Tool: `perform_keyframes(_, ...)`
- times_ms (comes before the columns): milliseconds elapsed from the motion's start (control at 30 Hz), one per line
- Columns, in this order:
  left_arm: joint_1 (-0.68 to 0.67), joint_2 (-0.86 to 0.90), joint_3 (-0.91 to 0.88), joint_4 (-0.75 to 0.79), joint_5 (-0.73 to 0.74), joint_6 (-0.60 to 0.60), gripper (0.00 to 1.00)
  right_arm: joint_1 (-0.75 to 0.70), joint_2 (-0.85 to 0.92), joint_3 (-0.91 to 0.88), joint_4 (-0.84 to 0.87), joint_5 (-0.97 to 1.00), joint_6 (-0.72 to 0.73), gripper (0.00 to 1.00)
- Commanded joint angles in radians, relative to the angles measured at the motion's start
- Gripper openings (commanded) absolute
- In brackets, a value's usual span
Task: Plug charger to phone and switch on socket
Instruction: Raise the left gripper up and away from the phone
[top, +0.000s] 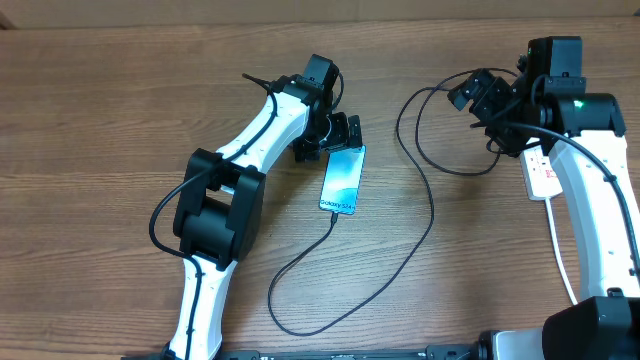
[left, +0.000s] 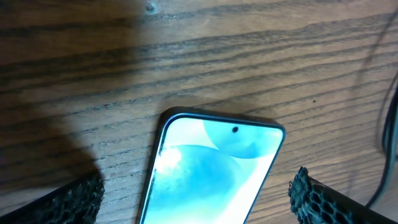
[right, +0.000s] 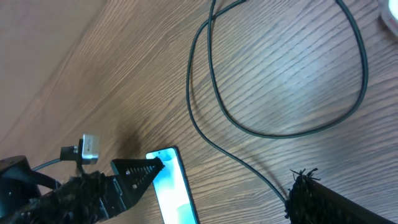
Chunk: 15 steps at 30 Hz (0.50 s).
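Observation:
The phone (top: 343, 178) lies flat on the table with its light blue screen lit and "Galaxy" at its near short edge. The charger (top: 432, 205), a thin black cable, meets that near edge, loops toward the front and runs back right under my right arm, which hides its far end. My left gripper (top: 336, 132) is open over the phone's far end; the phone (left: 205, 174) lies between the fingers (left: 317, 199) without touching them. My right gripper (top: 478, 92) is open above the cable loop (right: 280, 127), with nothing between its jaws. The socket (top: 543, 172) is largely covered by the right arm.
The wood table (top: 120, 120) carries nothing else. In the right wrist view the left arm's gripper (right: 134, 174) shows beside the phone (right: 177, 193). The cable's long slack loop (top: 290, 320) lies near the table's front edge. The socket's white cord (top: 560, 260) runs toward the front right.

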<state>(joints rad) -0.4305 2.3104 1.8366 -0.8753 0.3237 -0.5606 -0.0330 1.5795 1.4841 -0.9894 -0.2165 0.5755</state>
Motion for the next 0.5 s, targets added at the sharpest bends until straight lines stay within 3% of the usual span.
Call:
perform_keyframes(0,0.003,0.003,0.016,-0.057,-0.107,0.026,1.00,-0.001,-0.009,0.010,-0.013,0.060,-0.008,1.00)
perform_keyframes(267,0.000,-0.165,0.115,-0.240,-0.347,0.045,1.00,-0.001,-0.009,0.010,-0.010,0.082,-0.008,1.00)
perform_keyframes(467,-0.002,-0.374,0.117,-0.337,-0.383,0.045,1.00,-0.001,-0.009,0.010,-0.012,0.082,-0.008,1.00)
